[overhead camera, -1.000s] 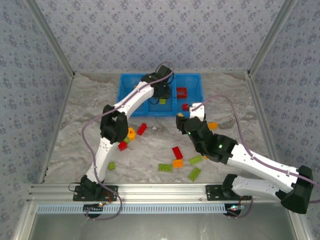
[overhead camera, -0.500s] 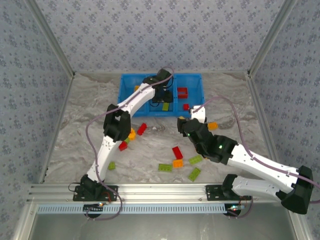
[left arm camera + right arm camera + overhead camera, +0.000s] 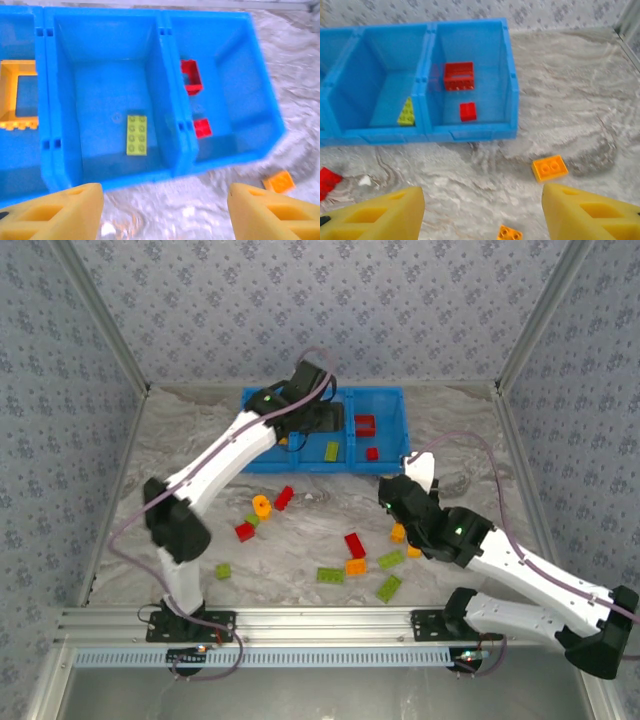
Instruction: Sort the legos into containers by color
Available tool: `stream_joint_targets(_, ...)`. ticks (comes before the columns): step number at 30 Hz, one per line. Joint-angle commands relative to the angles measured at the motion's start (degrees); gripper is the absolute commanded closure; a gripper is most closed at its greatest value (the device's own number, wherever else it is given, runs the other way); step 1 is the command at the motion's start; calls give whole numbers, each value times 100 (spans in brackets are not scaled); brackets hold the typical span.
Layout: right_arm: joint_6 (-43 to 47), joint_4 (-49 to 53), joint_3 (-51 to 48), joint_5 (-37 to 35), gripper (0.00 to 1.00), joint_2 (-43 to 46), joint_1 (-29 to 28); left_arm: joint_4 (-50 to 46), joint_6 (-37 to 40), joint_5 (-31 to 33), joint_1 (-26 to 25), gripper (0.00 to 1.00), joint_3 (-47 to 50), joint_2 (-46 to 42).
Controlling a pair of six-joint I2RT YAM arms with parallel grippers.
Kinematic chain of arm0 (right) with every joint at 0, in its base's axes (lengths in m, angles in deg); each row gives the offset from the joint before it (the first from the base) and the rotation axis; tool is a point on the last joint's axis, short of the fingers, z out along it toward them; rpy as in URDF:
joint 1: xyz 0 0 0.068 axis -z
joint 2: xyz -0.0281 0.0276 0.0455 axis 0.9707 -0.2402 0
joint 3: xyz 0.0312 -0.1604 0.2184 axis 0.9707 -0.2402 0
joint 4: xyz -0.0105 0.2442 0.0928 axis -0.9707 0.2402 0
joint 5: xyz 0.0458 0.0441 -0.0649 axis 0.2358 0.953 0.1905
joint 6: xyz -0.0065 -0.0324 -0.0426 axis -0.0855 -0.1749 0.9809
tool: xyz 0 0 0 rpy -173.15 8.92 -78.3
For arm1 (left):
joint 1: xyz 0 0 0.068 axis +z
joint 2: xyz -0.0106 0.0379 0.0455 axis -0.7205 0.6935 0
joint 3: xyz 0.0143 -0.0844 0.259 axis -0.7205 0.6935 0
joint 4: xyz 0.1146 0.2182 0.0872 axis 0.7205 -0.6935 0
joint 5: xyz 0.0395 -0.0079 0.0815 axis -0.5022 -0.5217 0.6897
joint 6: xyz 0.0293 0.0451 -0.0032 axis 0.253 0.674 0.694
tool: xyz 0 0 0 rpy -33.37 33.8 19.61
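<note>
Left gripper (image 3: 165, 215): jaws spread, nothing between them, hanging over the near wall of the bright blue three-compartment plastic bin (image 3: 110, 176). Right gripper (image 3: 482, 215): also spread and empty, above the grey marble-patterned tabletop (image 3: 570, 100), in front of the bin's right end.

Bin contents:
- Left compartment: orange-yellow square frame (image 3: 20, 123).
- Middle compartment: one lime green two-by-four brick (image 3: 136, 135), lying flat.
- Right compartment: red square frame (image 3: 191, 80) plus small red brick (image 3: 202, 128).

Colours line up so far.

Loose on the table: flat orange brick (image 3: 550, 167) near the bin's right front corner, and small orange brick (image 3: 510, 233) close under the right jaws. The overhead view also shows a long red brick (image 3: 354, 545), an orange round piece (image 3: 261, 506) and a green brick (image 3: 388, 588) among several. Most of the job is left, I'd say.

Handling, my read:
- **Material:** hard moulded plastic, rigid, very light, glossy sides. It won't deform or break under the pads, but it will skid or tip if one finger lands first.
- **Bricks:** pinch across the two long flat side walls, pads low, fingers square to the brick. Stay off the studs.
- **Round piece:** grip across the diameter and expect it to try squirting out.
- **Frames:** grab one wall, with one finger inside the opening.
- **Routing:** orange goes to the left compartment, the far end of the bin from the right arm, so the left arm looks better placed for those.
</note>
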Motion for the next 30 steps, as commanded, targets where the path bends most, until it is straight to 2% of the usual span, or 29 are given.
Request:
stream_joint_targets(1,-963,1571,154,155,34,-22,431,551,3,24,-393,32,1122,-964)
stream_joint_targets(3,-1179,1978,96,623,33,-137,1076,1089,60,-117,-804,29,1893,-1574)
stream_joint_targets(6,-1118,2059,-261,1746,33,-317,2278,1716,-7,-305,-1529,28,2932,-2178)
stream_joint_targets(10,-1099,1470,-934,3033,29,-409,3484,2383,-364,-254,-2309,27,3978,-2464)
stream_joint_targets(12,-1141,1094,-1200,3493,19,-506,3954,2606,-571,-204,-2527,28,4298,-2446)
stream_joint_targets(13,-1151,904,-1303,3657,18,-566,4149,2686,-630,-161,-2627,28,4393,-2418)
stream_joint_targets(18,-1288,397,-1470,3993,9,-885,4648,2728,-651,-14,-2840,27,4439,-2222)
stream_joint_targets(24,-1473,-42,-1668,4303,10,-1306,5030,2692,-570,-29,-2848,28,4371,-2156)
stream_joint_targets(30,-1553,-271,-1618,4300,15,-1743,5082,2962,-365,-269,-2913,28,4460,-2195)
